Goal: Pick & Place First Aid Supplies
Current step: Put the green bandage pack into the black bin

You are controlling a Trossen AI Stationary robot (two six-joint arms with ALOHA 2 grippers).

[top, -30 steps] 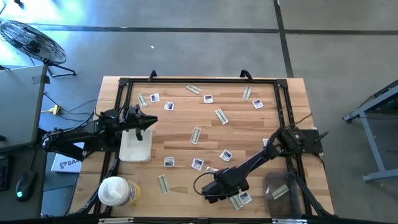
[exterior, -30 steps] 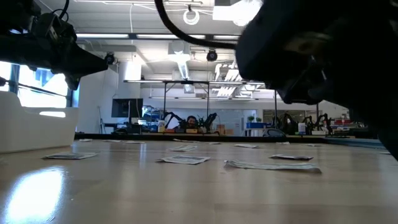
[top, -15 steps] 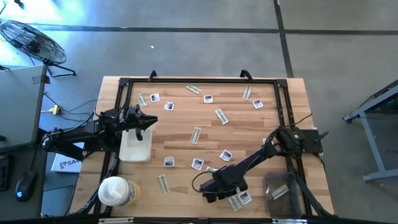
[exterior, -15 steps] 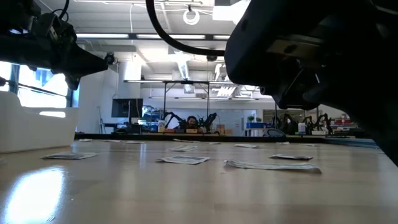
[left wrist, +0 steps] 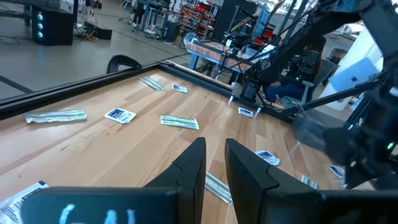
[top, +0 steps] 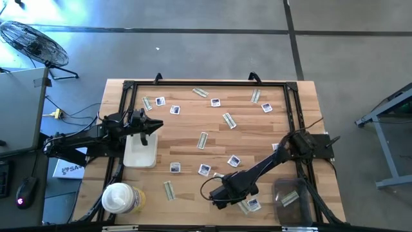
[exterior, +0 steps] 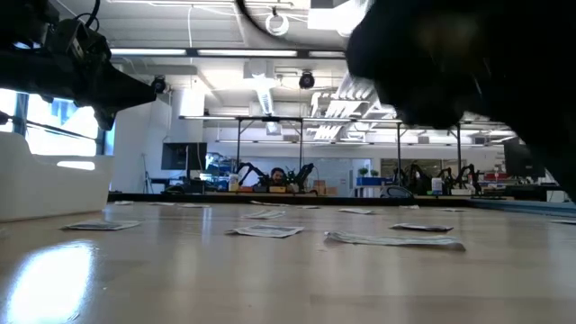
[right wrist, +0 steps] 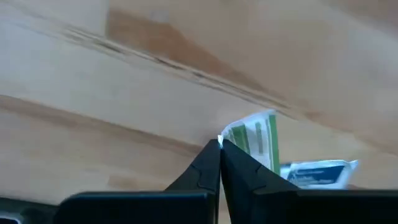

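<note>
While I watch from above, the wooden table (top: pixel 193 129) inside its black frame (top: pixel 206 84) carries packets scattered across most of its surface, with bare wood between them. My left arm waits over the white tray (top: pixel 141 151) at the table's left side, its left gripper (left wrist: pixel 214 163) showing a narrow gap and nothing between the fingers. My right gripper (top: pixel 222 196) sits low near the front edge, clenched on the corner of a green-striped strip (right wrist: pixel 255 140). A white packet with blue print (right wrist: pixel 317 172) lies just beside that strip.
</note>
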